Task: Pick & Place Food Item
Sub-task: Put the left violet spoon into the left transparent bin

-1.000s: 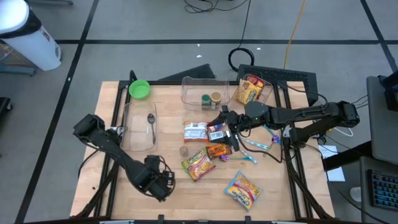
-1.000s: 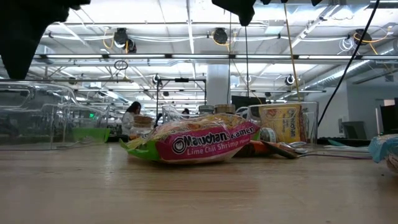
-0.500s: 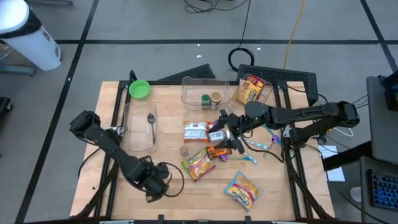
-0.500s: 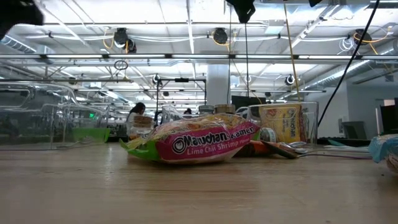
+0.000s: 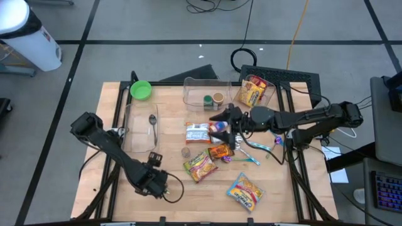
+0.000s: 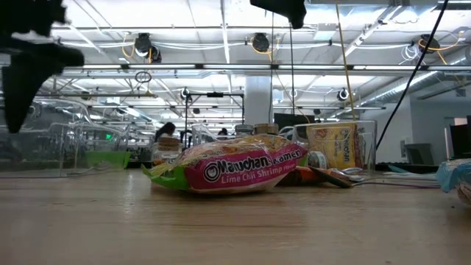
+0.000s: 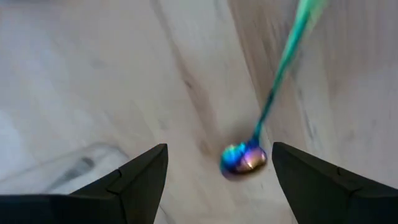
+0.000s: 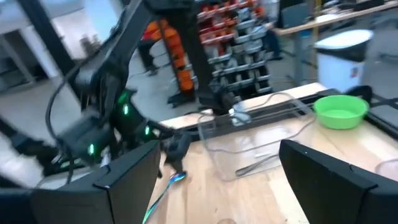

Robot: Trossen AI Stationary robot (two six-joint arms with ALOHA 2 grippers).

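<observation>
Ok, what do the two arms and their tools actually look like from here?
Both arms are dark, near-black, jointed links with black cables looping alongside. The left tool and right tool each end in two flat, dark, wedge-shaped fingers. The right wrist view shows small green lights on the left arm.

A bowl (image 5: 141,90) is set at the table's (image 5: 276,188) upper left, with a container (image 5: 141,127) holding a spoon (image 5: 152,126) below it. Food packets (image 5: 207,145) are clustered at the centre. A noodle packet (image 5: 245,191) is placed lower right.
</observation>
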